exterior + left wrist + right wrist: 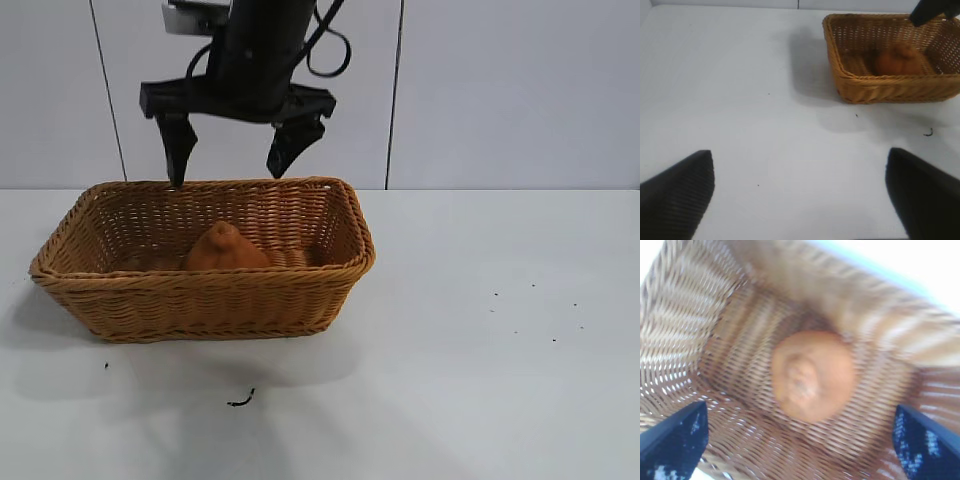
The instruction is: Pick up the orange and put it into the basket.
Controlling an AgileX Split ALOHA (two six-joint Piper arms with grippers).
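The orange (pixel 225 250) lies inside the wicker basket (pixel 200 278), neck up, near the basket's middle. My right gripper (pixel 227 176) hangs open and empty straight above it, over the basket's back rim, with its fingertips clear of the fruit. The right wrist view looks down on the orange (pixel 812 375) on the basket floor (pixel 700 325), between the open fingers of the gripper (pixel 800 410). My left gripper (pixel 799 160) is open and empty over bare table, well away from the basket (pixel 880 90) and the orange (pixel 897 60). It is out of the exterior view.
The basket stands at the left of the white table (pixel 480 350). A small dark scrap (pixel 240 400) lies in front of it, and a few dark specks (pixel 530 310) lie to the right. A panelled wall stands behind.
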